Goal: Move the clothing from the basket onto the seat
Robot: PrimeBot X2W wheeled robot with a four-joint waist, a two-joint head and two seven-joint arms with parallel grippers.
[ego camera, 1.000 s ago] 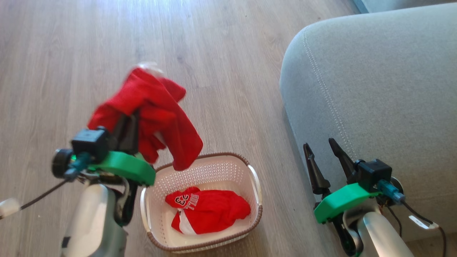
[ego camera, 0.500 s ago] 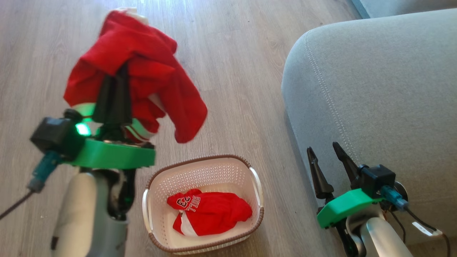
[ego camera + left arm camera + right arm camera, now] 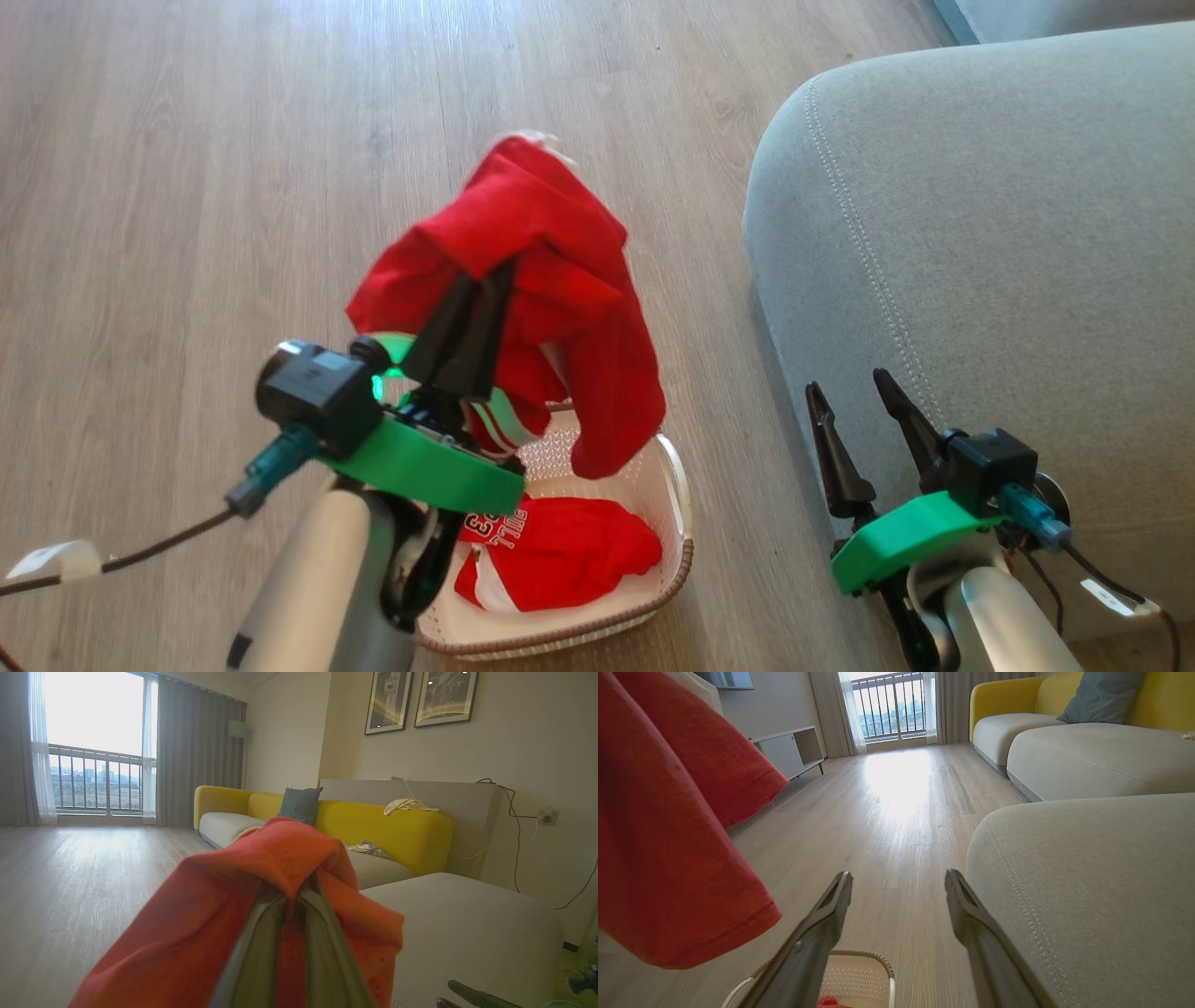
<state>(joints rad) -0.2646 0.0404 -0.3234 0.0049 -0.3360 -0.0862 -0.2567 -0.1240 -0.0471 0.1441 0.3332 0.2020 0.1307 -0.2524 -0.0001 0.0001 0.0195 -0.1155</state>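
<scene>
Carrying one garment toward the seat: we show the left gripper (image 3: 485, 289) clamped narrowly on a bunched fold of the held garment (image 3: 541, 215), one of the two red pieces of the clothing. The cloth drapes over both fingers and hangs free in the air above the far end of the basket (image 3: 653, 611). Its lowest flap dangles at the basket's far right rim, near the seat's rounded corner but apart from it. The second garment (image 3: 569, 555), the lettered one, lies crumpled on the basket's bottom. The basket stands on the floor (image 3: 233, 187), just beside the left edge of the seat (image 3: 1008, 233). The right gripper (image 3: 847, 383) hovers empty with its jaws spread wide, at that same left edge, between basket and cushion.

To do this step well, we judge that the arm should travel rightward with the hanging flap raised above the seat's rounded corner, so that the cloth does not drag along the cushion's side. The path should also pass clear of the right gripper's upturned fingers, on which loose fabric could catch. We would release only once most of the garment lies well inside the seat's edge, since a piece dropped on the corner may slide to the floor.
</scene>
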